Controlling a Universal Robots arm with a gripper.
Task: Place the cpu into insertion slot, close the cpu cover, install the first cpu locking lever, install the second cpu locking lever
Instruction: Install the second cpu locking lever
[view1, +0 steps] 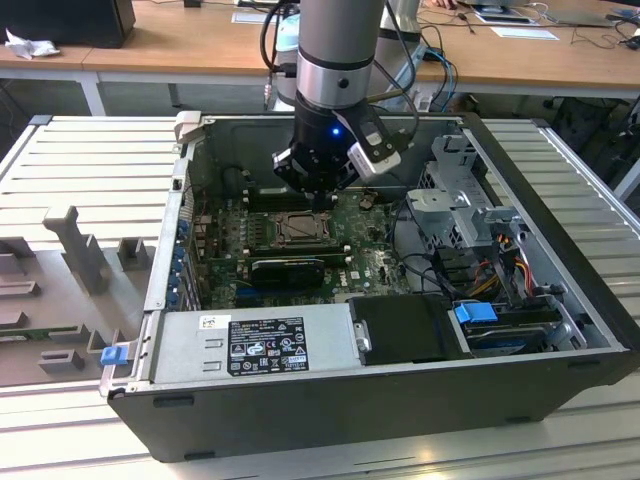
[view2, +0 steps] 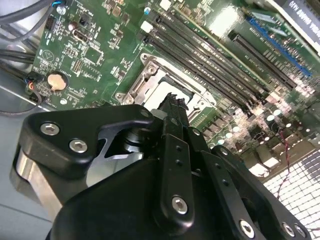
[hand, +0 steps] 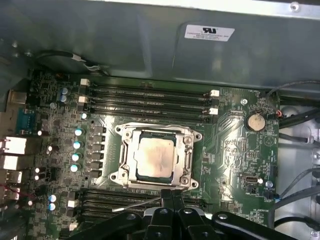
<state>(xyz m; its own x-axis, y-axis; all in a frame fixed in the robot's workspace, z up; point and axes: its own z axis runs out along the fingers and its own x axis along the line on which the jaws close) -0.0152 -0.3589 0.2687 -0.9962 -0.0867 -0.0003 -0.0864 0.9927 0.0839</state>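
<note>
Cpu (hand: 156, 156) sits flat in the insertion slot (hand: 186, 156) at the middle of the green motherboard (hand: 230, 135), its pale silvery top smudged with a brownish stain in the first wrist view. Around it lies the cpu cover (hand: 155, 131), a silvery frame whose window leaves the chip's top bare; whether it is latched cannot be told, and the far ends of the thin wire lever (hand: 137, 204) running beside the socket are hidden behind the gripper (hand: 171, 196). That gripper's dark fingers (view2: 176, 117) stand pressed together with no gap between their tips and nothing visibly pinched, poised just over the socket's edge nearest the camera. In the second wrist view the black gripper body covers part of the socket, but much of the frame and a good part of the chip show past it. In the exterior view the arm (view1: 340, 50) reaches down into the open computer case (view1: 560, 330), its wrist masking part of the board behind it. A white label (hand: 209, 33) on the case wall and a black label (view1: 268, 344) on the power supply (view1: 190, 345) carry print (too small to read). A round coin battery (hand: 256, 121) sits toward the board's edge, and cables at the frame borders are cut off.
</note>
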